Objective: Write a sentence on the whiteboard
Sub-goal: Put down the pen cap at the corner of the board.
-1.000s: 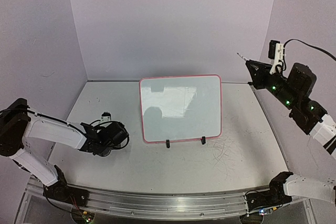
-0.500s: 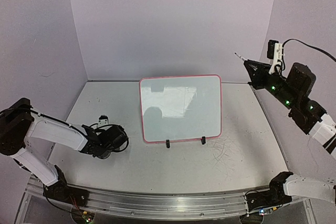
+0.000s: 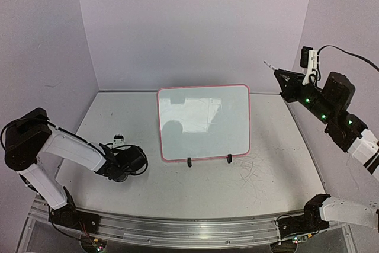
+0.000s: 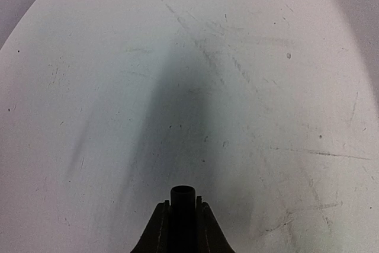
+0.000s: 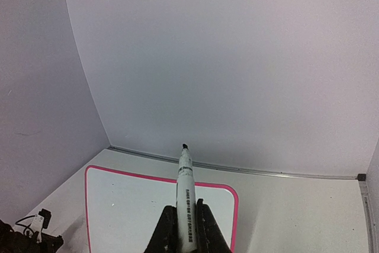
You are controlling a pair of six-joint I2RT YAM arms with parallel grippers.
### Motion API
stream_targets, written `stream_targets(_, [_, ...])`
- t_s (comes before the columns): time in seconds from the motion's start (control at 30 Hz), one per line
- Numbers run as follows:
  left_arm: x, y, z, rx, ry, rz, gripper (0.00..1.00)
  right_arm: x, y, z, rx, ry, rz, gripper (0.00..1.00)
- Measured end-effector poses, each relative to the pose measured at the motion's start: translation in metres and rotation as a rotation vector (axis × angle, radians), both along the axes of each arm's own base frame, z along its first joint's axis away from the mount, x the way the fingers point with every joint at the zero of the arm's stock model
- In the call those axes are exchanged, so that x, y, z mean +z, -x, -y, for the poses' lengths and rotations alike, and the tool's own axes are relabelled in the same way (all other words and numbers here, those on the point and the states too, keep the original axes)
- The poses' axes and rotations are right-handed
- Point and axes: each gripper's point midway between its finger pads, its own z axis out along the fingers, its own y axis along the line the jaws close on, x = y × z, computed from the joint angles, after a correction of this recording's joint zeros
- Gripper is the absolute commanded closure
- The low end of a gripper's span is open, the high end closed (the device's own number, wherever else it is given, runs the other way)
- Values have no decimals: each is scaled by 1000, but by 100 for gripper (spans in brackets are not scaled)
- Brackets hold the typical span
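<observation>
Gripping marker (image 5: 185, 197), right claw (image 5: 186, 208) hangs right of whiteboard (image 3: 225, 128); left claw (image 4: 183, 204) clamps black tube (image 4: 183, 194).

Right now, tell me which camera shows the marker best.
The right wrist view: the marker stands at lower centre, uncapped tip up, clamped in the right gripper. The top external view shows only its tiny tip; the left wrist view shows none of it.
</observation>
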Motion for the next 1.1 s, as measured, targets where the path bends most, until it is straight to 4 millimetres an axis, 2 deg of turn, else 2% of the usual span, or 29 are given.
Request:
stream_targets(0.33, [-13,1,-1,2,-27,-21,84,1,0,-1,5,-9,0,100])
stream_targets(0.67, [-14,-4,0,10,-28,6,84,3,1,-2,11,-16,4,100])
stream_targets(0.87, [-14,-6,3,10,-26,11,75,4,1,-2,17,-20,7,100])
stream_targets(1.1, [-12,-6,6,1,-11,7,58,2,2,-2,18,-22,6,100])
